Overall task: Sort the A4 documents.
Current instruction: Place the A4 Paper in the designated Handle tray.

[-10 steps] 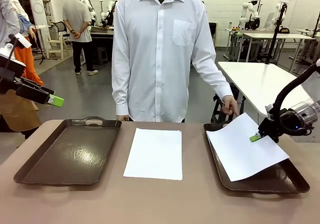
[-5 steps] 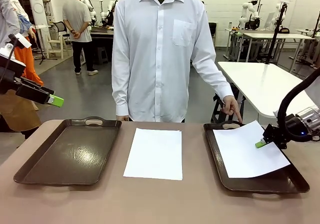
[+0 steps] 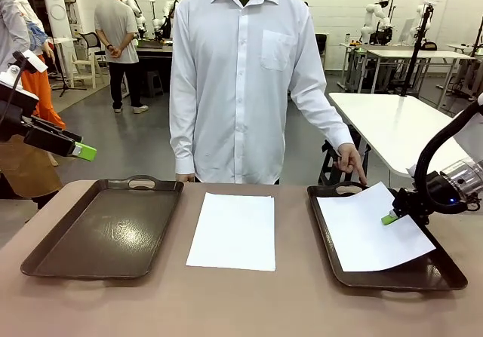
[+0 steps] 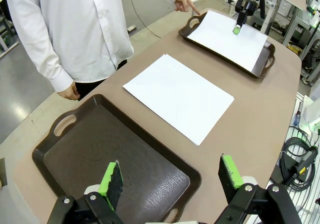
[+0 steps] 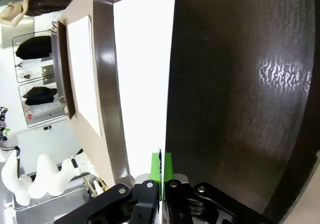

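Since a second ago the right gripper point(image 3: 389, 218) has brought its A4 sheet point(image 3: 370, 237) down from a raised tilt to lie nearly flat in the right tray point(image 3: 392, 283), with its jaws pinched together on the sheet's right edge. The person's hand point(image 3: 352, 161) points at that tray's far edge. The other A4 documents point(image 3: 232, 231) lie mid-table between the trays. The left gripper point(image 3: 84, 152) hangs above the left tray point(image 3: 45, 265), jaws wide apart, holding nothing.

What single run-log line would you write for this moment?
right gripper: shut on sheet over right tray | left gripper: open, raised at left | centre sheets: on table, right of left tray
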You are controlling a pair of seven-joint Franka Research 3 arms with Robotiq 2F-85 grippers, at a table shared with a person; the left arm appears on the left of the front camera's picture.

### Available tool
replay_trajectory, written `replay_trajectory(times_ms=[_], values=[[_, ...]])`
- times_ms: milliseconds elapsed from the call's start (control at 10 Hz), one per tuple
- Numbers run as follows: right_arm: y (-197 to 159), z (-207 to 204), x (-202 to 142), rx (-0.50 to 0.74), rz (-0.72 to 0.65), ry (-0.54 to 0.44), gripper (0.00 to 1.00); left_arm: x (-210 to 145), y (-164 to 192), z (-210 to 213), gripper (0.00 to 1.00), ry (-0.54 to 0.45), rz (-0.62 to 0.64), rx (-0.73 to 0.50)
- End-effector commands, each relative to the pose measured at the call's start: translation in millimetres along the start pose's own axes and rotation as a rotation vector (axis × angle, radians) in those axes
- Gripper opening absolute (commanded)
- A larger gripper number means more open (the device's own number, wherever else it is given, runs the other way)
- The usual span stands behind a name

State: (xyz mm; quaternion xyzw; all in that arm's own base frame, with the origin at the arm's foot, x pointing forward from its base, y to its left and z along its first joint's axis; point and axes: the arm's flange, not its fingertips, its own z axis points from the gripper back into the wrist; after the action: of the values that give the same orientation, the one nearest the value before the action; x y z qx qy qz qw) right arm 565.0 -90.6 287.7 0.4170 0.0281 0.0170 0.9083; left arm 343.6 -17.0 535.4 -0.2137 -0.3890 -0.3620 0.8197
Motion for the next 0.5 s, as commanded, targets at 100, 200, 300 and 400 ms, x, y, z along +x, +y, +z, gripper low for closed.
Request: replay_trajectory(times_ms=[100,200,300,400], values=[[7,2,-3,-0.085,-0.032,-0.001,0.19,-1,3,-1,1.0,-0.008,-0.014,-0.012],[10,5,-8,-0.132,-0.036,-0.024,0.23,-1,3,-1,1.0,-0.008,-0.014,-0.012],[13,7,-12,-0.186,-0.042,-0.035,0.38,-1,3,-1,1.0,-0.008,-0.014,-0.012],[14,8,-15,-0.219,-0.048,-0.046,0.42,-1,3,-1,1.0,-0.008,-0.014,-0.012]])
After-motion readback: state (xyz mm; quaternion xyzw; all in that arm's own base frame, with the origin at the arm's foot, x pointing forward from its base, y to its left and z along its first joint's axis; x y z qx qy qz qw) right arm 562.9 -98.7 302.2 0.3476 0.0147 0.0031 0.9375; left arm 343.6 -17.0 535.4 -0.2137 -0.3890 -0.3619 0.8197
